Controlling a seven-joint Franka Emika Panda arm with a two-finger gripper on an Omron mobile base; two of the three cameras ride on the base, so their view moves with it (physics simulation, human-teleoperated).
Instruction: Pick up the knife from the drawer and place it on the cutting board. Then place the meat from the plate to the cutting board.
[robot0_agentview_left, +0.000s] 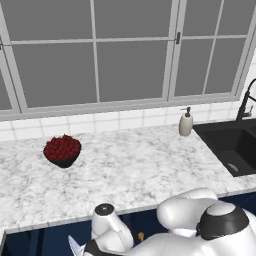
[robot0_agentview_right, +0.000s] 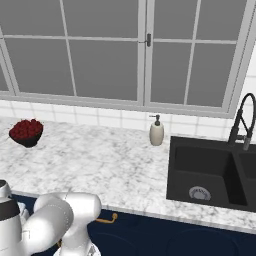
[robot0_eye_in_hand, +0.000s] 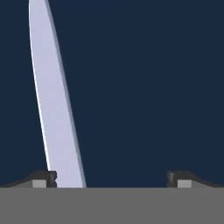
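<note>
End effector (robot0_eye_in_hand: 111, 178) is parked wide open over the knife (robot0_eye_in_hand: 54, 100).
Blade is seen lying on the navy drawer (robot0_eye_in_hand: 148, 87) floor, right beside one fingertip (robot0_eye_in_hand: 43, 178), nothing gripped.

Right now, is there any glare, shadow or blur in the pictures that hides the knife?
Hand view: the knife blade is sharp and evenly lit, flat pale grey, no glare, against the plain navy drawer; its handle is cut off. Left base view: soft, slightly blurred rendering; only a pale sliver by the arm. Right base view: even light, faint shadows.
</note>
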